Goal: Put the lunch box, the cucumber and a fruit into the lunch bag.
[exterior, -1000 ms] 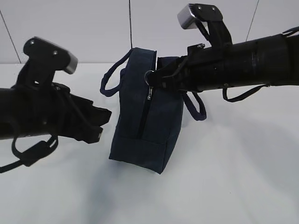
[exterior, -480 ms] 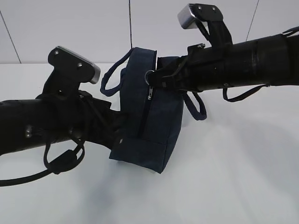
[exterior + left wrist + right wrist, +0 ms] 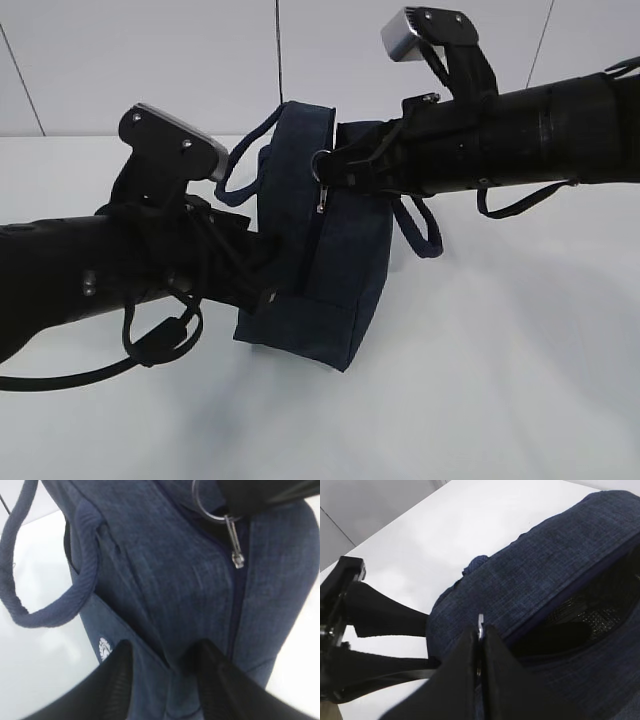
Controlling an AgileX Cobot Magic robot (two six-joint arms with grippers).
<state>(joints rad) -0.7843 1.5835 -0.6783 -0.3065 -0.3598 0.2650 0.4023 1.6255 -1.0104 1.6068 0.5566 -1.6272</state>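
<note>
The navy lunch bag [image 3: 325, 275] stands upright on the white table, its zipper partly open at the top. My right gripper [image 3: 326, 170] is shut on the metal ring pull [image 3: 318, 165] near the bag's top; the right wrist view shows the jaws pinching the ring pull [image 3: 480, 621] beside the dark opening [image 3: 580, 617]. My left gripper [image 3: 266, 292] is open at the bag's lower left edge. In the left wrist view the left gripper [image 3: 162, 652] has its fingers either side of a fabric fold, near the white logo [image 3: 104, 649]. The lunch box, cucumber and fruit are out of view.
One loop handle [image 3: 235, 175] hangs off the bag's left side and another [image 3: 425, 230] off its right. The ring pull [image 3: 207, 507] and zipper slider [image 3: 237, 560] also show in the left wrist view. White table [image 3: 500, 380] lies around the bag.
My left arm has moved right until its gripper reached the bag's lower left edge. The right gripper and the bag have not moved.
</note>
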